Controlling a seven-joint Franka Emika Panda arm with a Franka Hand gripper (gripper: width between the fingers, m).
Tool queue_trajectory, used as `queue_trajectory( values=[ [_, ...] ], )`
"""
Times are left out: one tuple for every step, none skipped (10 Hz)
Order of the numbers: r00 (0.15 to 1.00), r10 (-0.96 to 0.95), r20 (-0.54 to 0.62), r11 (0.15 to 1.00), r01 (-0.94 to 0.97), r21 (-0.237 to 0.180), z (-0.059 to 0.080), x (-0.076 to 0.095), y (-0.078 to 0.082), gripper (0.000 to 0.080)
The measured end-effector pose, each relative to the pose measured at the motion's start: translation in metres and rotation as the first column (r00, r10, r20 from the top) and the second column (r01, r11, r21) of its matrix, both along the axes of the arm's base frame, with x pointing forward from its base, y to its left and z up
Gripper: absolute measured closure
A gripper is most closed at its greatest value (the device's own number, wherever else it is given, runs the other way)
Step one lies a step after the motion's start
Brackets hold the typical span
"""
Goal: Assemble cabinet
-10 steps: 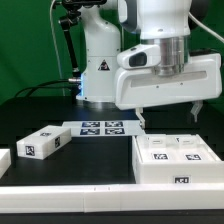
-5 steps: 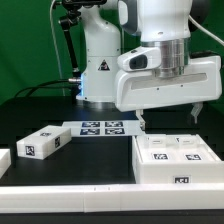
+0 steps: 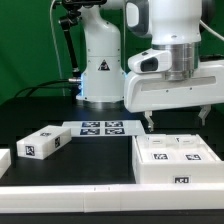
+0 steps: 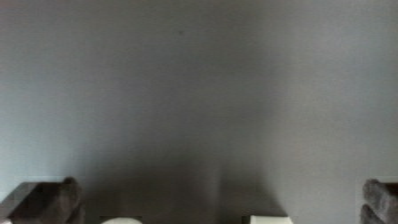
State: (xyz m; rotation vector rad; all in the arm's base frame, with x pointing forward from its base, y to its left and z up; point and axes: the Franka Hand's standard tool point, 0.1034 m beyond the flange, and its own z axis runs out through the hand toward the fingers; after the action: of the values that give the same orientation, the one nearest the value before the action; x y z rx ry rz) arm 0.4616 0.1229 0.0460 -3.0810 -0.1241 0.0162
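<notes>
Found cabinet shell [image 3: 175, 160] lying at exterior view's right front, loose drawer block [image 3: 40, 143] well apart toward that view's left. Saw gripper [image 3: 178, 120] hovering above shell, fingers spread, empty. Judged off-centre descent likely to clip rim and shove shell.

I get the exterior view bright and even, the light seeming to fall from above; the white arm [image 3: 180, 40] and the cabinet shell [image 3: 150, 172] stand out clearly against the black table [image 3: 40, 110]; shadows are faint and soft; fine edges look slightly fuzzy; my wrist view is dim, grey and wholly blurred, darkest around the fingertips [image 4: 43, 198].
</notes>
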Motion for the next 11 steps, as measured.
queue_trajectory(
  values=[
    [1.000, 0.003, 0.000, 1.000, -0.003, 0.001, 0.000, 0.000, 0.000, 0.0003],
    [1.000, 0.005, 0.000, 1.000, -0.005, 0.002, 0.000, 0.000, 0.000, 0.0003],
    [1.000, 0.006, 0.000, 1.000, -0.006, 0.002, 0.000, 0.000, 0.000, 0.0003],
    [1.000, 0.008, 0.000, 1.000, -0.008, 0.002, 0.000, 0.000, 0.000, 0.0003],
    [1.000, 0.009, -0.001, 1.000, -0.009, 0.001, -0.001, 0.000, 0.000, 0.0003],
    [1.000, 0.001, -0.009, 1.000, -0.001, -0.001, -0.006, -0.001, -0.004, 0.0003],
    [1.000, -0.001, -0.012, 1.000, 0.001, -0.004, -0.011, 0.004, -0.012, 0.0003],
    [1.000, 0.003, -0.007, 1.000, -0.003, -0.007, -0.013, 0.011, -0.020, 0.0003],
    [1.000, 0.020, 0.000, 1.000, -0.020, -0.009, -0.017, 0.017, -0.027, 0.0003],
    [0.999, 0.040, 0.014, 0.999, -0.040, -0.004, -0.021, 0.020, -0.033, 0.0003],
    [0.998, 0.056, 0.019, 0.998, -0.056, 0.000, -0.020, 0.022, -0.032, 0.0003]
  ],
)
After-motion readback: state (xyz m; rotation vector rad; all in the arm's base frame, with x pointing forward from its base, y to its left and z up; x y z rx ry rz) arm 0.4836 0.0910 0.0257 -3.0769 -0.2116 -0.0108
